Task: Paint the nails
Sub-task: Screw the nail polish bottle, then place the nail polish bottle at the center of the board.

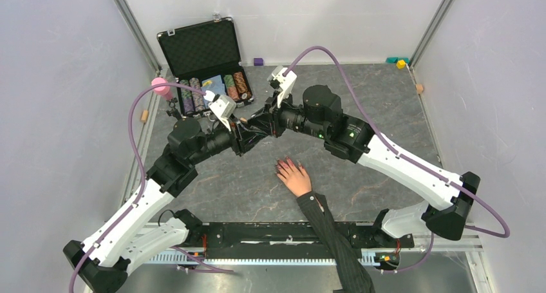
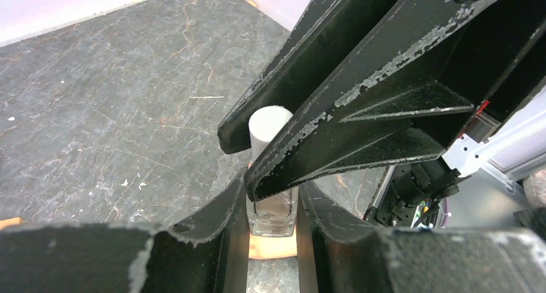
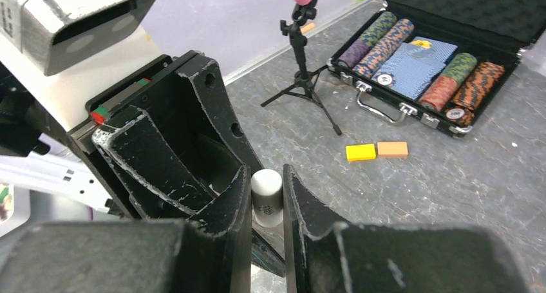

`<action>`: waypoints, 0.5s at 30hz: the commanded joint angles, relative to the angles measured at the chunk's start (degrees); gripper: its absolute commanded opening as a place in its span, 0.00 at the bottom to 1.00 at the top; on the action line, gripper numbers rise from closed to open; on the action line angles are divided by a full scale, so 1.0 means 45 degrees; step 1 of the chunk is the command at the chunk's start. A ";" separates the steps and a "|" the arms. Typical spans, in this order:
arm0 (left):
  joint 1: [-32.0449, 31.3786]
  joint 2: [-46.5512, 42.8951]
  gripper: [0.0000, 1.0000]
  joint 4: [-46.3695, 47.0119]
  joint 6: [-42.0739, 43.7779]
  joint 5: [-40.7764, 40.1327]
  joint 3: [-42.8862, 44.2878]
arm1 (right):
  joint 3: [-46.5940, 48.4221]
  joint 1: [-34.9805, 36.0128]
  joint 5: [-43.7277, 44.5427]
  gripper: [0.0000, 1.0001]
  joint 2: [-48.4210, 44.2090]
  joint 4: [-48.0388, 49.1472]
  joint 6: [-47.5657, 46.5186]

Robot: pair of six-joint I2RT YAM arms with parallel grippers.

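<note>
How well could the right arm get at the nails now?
Likely not yet. The nails lie close and uncovered, but the right pincer is shut on the cap of the bottle in the left pincer.

The left hand (image 2: 272, 222) and right hand (image 3: 267, 199) meet nose to nose, each with its jaws clamped narrow.
</note>
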 commanded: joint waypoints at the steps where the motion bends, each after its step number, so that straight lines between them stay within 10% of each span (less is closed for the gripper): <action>1: 0.0238 -0.0240 0.02 0.1260 0.0766 -0.1635 0.0088 | 0.0133 0.0263 0.2289 0.00 -0.0342 -0.1197 0.0579; 4: 0.0253 -0.0204 0.02 0.1294 0.0884 -0.0892 0.0059 | 0.0425 0.0263 0.2890 0.00 -0.0412 -0.1180 0.0462; 10: 0.0238 0.0168 0.02 0.1882 0.1093 0.1901 0.0257 | 0.1796 -0.0006 0.2793 0.52 -0.0201 -0.1631 0.0029; 15: 0.0253 0.0355 0.02 0.2033 0.1049 0.3578 0.0402 | 0.1583 -0.0996 0.0629 0.62 -0.0547 -0.0786 0.0160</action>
